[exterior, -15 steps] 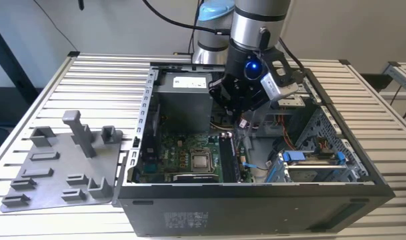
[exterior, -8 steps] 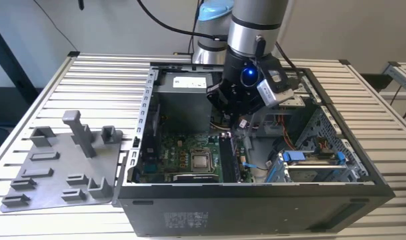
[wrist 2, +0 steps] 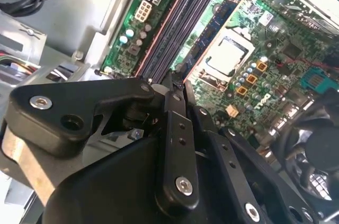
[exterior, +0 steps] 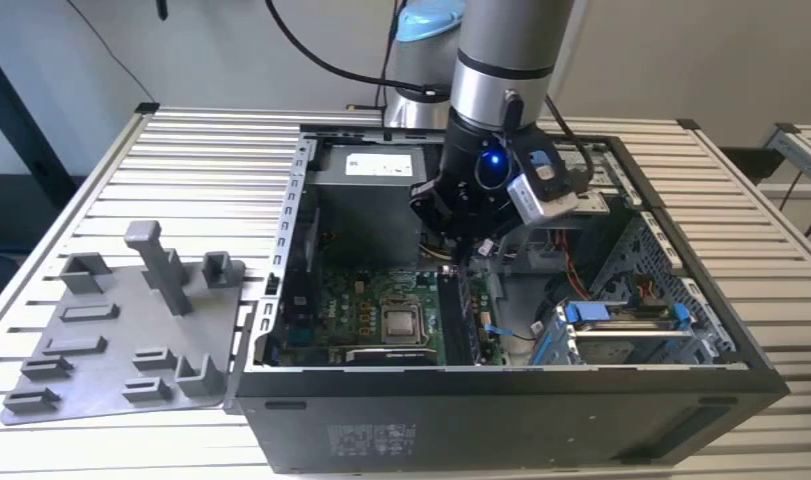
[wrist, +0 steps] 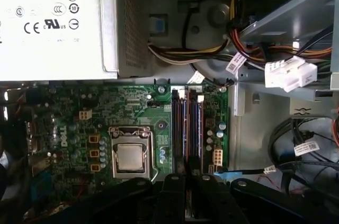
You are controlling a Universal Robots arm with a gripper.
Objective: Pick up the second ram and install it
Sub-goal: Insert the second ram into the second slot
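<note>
My gripper (exterior: pixel 467 252) hangs inside the open computer case (exterior: pixel 278 300), just above the far end of the memory slots (exterior: pixel 456 318). Its black fingers (wrist 2: pixel 175 128) look pressed together, most likely with something thin between them. In both wrist views the tips sit over the end of the slots (wrist: pixel 188 128) (wrist 2: pixel 180 28). Long dark boards stand on edge in those slots. I cannot tell which of them is the second ram.
The grey holder tray (exterior: pixel 112 340) with upright posts lies on the slatted table at the exterior view's left. Inside the case are the grey power supply (wrist: pixel 53 23), the processor (wrist: pixel 130 158), bundled cables (wrist: pixel 238 49), a fan (wrist 2: pixel 318 150) and a drive cage (exterior: pixel 632 320).
</note>
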